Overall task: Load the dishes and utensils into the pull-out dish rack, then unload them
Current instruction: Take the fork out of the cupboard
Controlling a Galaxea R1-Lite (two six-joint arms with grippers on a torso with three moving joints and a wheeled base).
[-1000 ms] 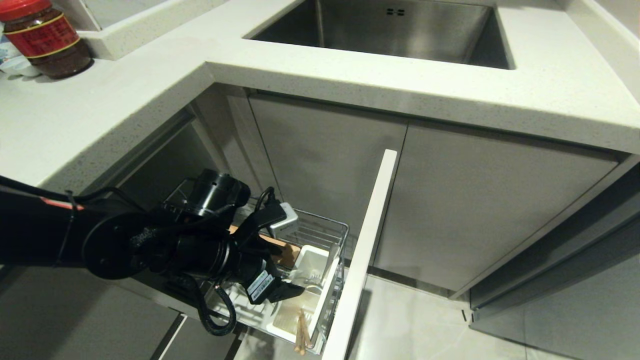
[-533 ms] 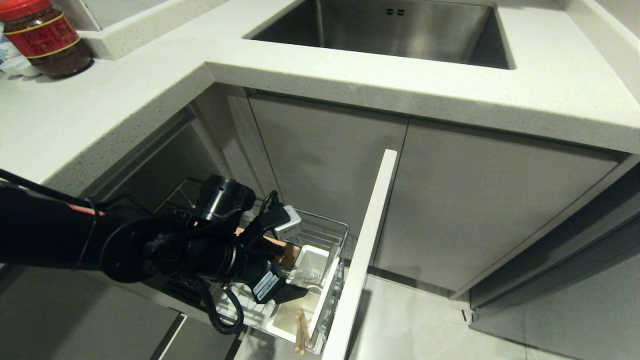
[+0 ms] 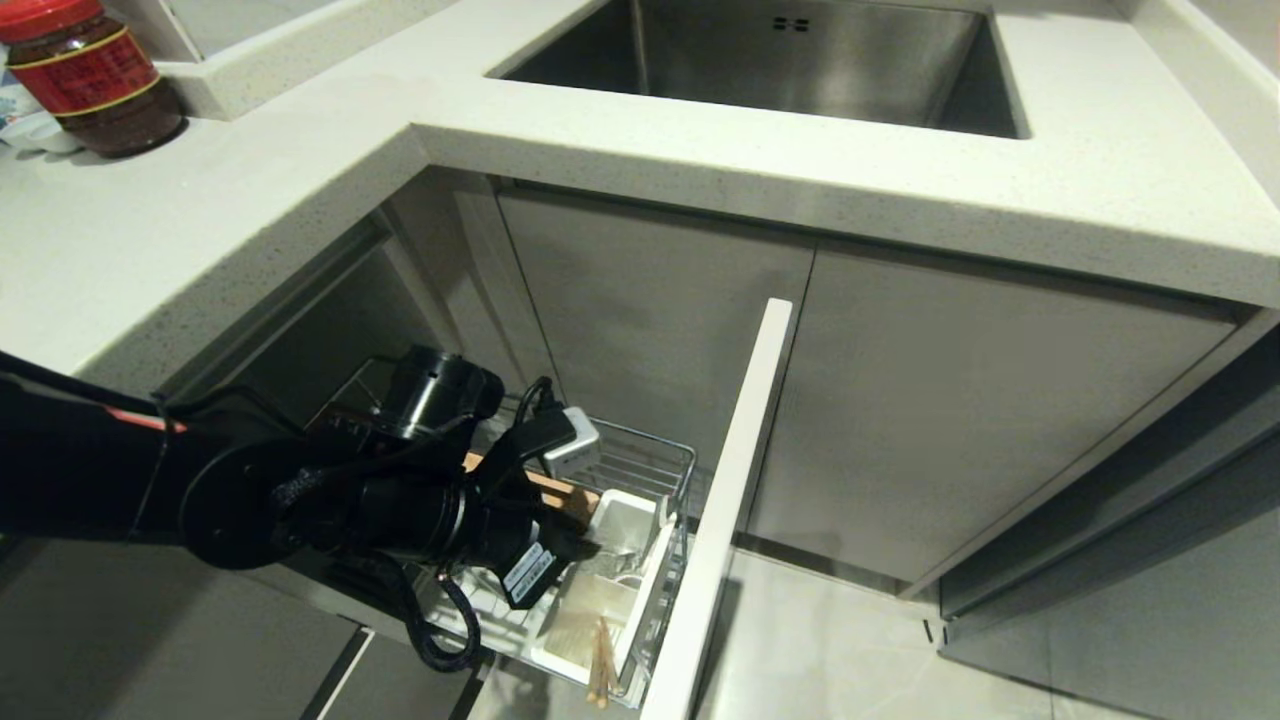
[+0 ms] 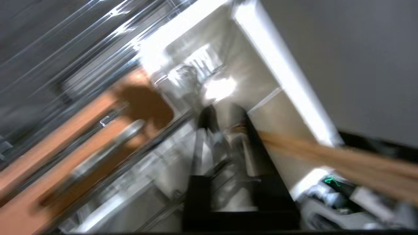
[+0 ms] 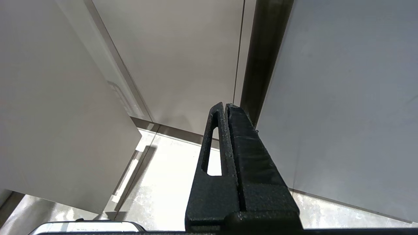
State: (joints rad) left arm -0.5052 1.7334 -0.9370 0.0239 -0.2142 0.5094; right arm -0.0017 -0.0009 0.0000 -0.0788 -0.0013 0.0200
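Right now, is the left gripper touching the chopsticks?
Cannot tell. The head view shows bare holder between the left gripper and the chopsticks, but in the left wrist view they run right up to a finger.

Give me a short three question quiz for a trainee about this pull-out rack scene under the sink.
1. True or false: the light wooden chopsticks stand in the white plastic utensil holder of the chrome wire pull-out dish rack.
2. Which gripper is down at the rack? A) left B) right
3. Fill in: the red-lidded jar stands on the ____.

Key:
1. True.
2. A: the left gripper is at the holder, nearly shut; the right gripper is shut, away from the rack, facing cabinet doors.
3. Countertop.
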